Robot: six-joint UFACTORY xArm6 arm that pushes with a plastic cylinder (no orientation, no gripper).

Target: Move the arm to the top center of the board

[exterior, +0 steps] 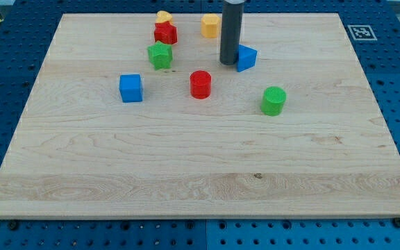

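Note:
My tip (228, 62) stands on the wooden board (200, 160) near its top centre, touching or almost touching the left side of a blue block (246, 57). A yellow block (210, 25) lies just up and left of the rod. A red cylinder (201, 84) sits down and left of the tip. A green star-shaped block (160, 55) lies further left. A red star-shaped block (165, 32) lies above it, with a yellow heart-shaped block (163, 17) behind that. A blue cube (130, 88) is at the left. A green cylinder (273, 101) is down and right of the tip.
The board lies on a blue perforated table (5, 62). A black and white marker tag (361, 32) sits at the board's top right corner.

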